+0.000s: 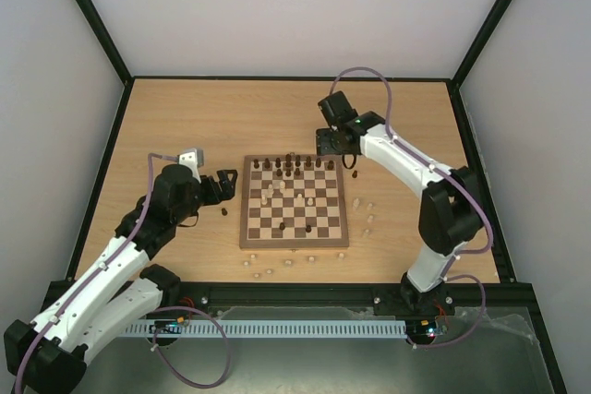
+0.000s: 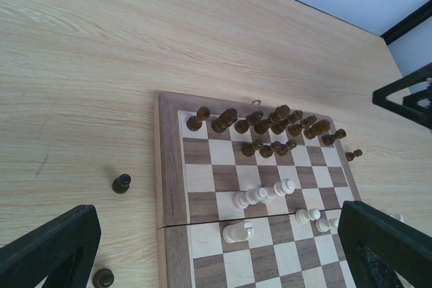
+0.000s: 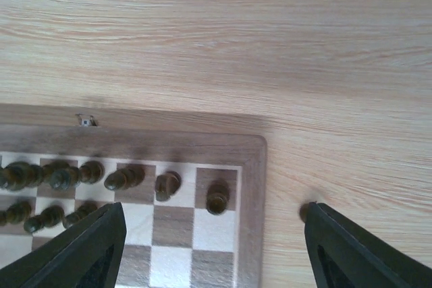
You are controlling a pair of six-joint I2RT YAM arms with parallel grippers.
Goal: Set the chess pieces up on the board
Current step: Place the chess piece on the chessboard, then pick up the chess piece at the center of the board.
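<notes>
so the big light wood-grain tabletop (image 1: 185,126) fills most of the overhead view, and two white and black robot arms reach in from the near edge, the left arm (image 1: 111,265) and the right arm (image 1: 416,173). the square wooden chessboard (image 1: 277,245), dark brown and cream squares with a light brown border, sits roughly mid-table between them. the left gripper (image 1: 229,187) hangs just off the board's left edge, jaws spread wide with nothing in them. the right gripper (image 1: 334,147) is over the board's far right corner, jaws apart too. on its wrist cam one small dark turned wooden figure (image 3: 217,197) stands on the corner square between the fingers, and neither finger touches it. most of the other dark brown pieces (image 2: 270,123) crowd the far row, with a few in the row in front of it. a handful of pale beige pieces (image 2: 263,193) stand around mid-board. more pale strays (image 1: 369,219) lie on the table just right of the board and a few near its front edge. two dark strays (image 2: 121,183) sit on the table to its left.
</notes>
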